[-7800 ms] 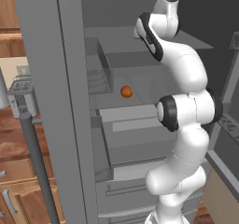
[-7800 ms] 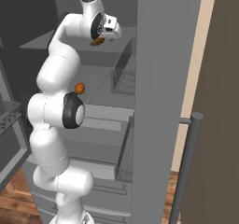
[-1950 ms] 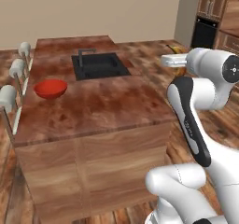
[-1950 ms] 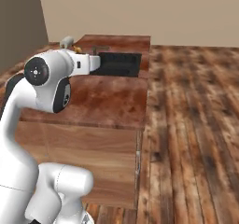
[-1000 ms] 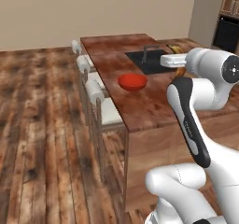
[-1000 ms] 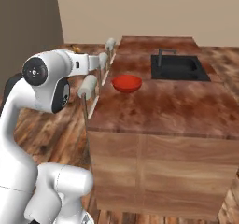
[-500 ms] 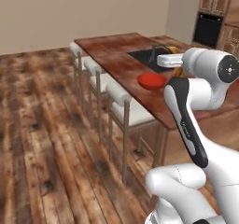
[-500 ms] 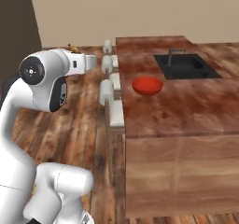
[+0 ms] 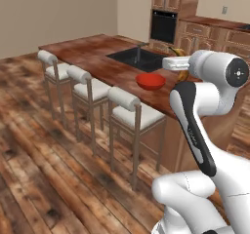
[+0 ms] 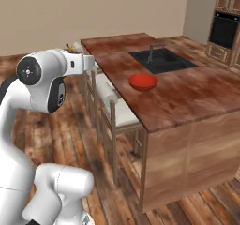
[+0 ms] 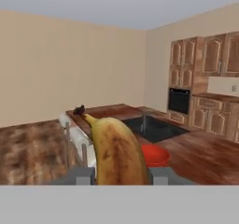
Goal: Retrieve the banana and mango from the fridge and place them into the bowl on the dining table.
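Observation:
My gripper is shut on the banana, a yellow fruit with brown patches that stands upright between the two fingertips. The banana also pokes out beside the white hand, over the near edge of the dining table, and its dark tip shows behind the hand in the right base view. The red bowl sits on the reddish-brown table top, just short of the black sink basin. The mango and the fridge are out of view.
Three white-cushioned stools line the table's long side. A faucet rises at the sink. A black wall oven and wooden cabinets stand behind. Wood plank floor spreads to the left.
The whole scene has swung as the base moved: the table now lies closer and at a new angle, stools in front. The banana stays held in the gripper.

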Tool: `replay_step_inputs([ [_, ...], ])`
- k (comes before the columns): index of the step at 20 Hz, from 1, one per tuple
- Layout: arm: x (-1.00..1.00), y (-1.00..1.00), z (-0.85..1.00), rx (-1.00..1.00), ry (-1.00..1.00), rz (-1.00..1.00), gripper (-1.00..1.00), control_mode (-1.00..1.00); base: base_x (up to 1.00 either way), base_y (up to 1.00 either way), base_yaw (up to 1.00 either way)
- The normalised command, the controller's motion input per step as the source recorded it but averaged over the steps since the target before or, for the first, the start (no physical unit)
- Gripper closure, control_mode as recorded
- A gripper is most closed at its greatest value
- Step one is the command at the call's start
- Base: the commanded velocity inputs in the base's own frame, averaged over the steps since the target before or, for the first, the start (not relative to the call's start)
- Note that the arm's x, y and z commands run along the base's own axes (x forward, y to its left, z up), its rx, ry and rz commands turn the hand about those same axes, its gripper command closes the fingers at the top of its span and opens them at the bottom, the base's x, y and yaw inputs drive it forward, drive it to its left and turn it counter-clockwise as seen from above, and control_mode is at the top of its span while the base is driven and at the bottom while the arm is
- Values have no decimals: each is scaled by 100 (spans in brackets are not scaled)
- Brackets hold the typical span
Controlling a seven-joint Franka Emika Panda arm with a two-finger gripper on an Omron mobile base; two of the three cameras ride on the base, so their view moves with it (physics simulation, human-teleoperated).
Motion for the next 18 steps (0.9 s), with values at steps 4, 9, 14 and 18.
replay_step_inputs([
  [4, 0, 0, 0, 0, 0, 0, 100, 100, 68, 100, -53],
  [9, 0, 0, 0, 0, 0, 0, 100, 100, 92, 100, -54],
  [14, 0, 0, 0, 0, 0, 0, 100, 100, 88, 100, -53],
  [18, 0, 0, 0, 0, 0, 0, 100, 100, 73, 100, -52],
])
